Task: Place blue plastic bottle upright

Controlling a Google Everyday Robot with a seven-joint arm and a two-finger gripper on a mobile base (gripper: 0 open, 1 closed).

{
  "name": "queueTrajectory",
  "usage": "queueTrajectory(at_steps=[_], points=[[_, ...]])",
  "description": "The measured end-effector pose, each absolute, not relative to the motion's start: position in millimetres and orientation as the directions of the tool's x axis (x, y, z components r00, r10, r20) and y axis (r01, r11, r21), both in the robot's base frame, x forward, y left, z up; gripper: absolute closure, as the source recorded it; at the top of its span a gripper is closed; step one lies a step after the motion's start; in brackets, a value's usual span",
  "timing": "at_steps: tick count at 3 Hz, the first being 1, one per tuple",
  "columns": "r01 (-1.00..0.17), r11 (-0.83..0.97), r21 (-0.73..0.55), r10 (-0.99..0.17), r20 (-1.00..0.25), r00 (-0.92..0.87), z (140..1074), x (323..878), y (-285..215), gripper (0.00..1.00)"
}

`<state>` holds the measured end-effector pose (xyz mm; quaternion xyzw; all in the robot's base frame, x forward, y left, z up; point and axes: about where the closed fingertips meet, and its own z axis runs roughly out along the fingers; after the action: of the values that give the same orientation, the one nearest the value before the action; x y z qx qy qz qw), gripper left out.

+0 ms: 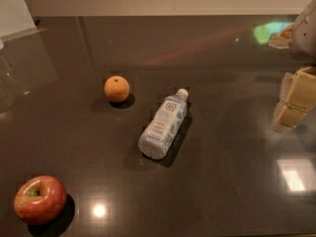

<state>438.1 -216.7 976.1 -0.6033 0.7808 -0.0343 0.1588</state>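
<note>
Counts: one bottle (pixel 164 125), lying on its side mid-counter. One orange (pixel 117 89), up and to the left of it. One apple (pixel 39 199), near the bottom-left corner. Fruit total two, loose items total four, counting a clear container at the left edge. One dark counter (pixel 222 181) under all of them. One gripper (pixel 292 102), at the right edge of the view, well apart from the bottle.

The blue plastic bottle (pixel 164 124) lies on its side near the middle of the dark counter (pixel 222 191). It is clear pale blue with a white-and-blue label. Its white screw cap points toward the far edge, slanted rightward, and its base faces the near edge. The tool (pixel 295 100) hangs by the right edge, well apart from it.
</note>
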Motion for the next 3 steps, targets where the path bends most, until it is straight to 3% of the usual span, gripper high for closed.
queueTrajectory(at_steps=[1,3], points=[[-0.931,0.268,-0.248,-0.953,-0.207,-0.219,976.7,438.4,-216.2,0.0],[-0.956,0.078,-0.283,-0.97,-0.243,-0.007,965.7,478.7,-172.8,0.0]])
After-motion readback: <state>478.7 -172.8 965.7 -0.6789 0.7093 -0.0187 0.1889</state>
